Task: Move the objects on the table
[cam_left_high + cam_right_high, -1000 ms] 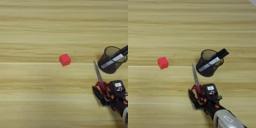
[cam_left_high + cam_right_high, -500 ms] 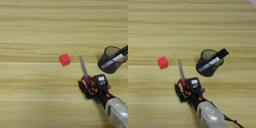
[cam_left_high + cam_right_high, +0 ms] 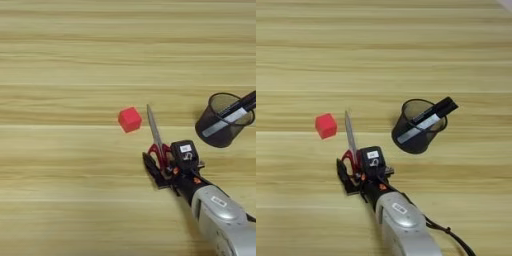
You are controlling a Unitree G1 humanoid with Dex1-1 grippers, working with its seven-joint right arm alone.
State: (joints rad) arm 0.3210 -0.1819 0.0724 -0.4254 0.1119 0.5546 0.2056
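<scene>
Right eye view shows the whole black wire-mesh pen cup (image 3: pixel 416 127) with the white marker with black cap (image 3: pixel 426 121) leaning out over its right rim, and a black cable (image 3: pixel 448 234) trailing from my silver forearm (image 3: pixel 403 227) toward the bottom right; left eye view cuts the marker's cap off at the picture's edge and shows only a short bit of the cable, but gives more bare wood to the left of the small red cube (image 3: pixel 130 119). In both, my gripper (image 3: pixel 165 167) comes up from the lower right, its two black fingers (image 3: pixel 152 171) closed around the red handles of the red-handled steel scissors (image 3: pixel 156 137). The steel blades stick out past the fingers, pointing away from me and slightly left, shut together. The blade tip ends just right of the cube, near it but not touching. The cup stands upright well to the right of the scissors, apart from them, and the marker rests tilted inside it. Everything sits on the table (image 3: pixel 60 60), a light-tan wood-grain top with long horizontal plank streaks that fills both views; a pale sliver shows at the right eye view's top right corner.
</scene>
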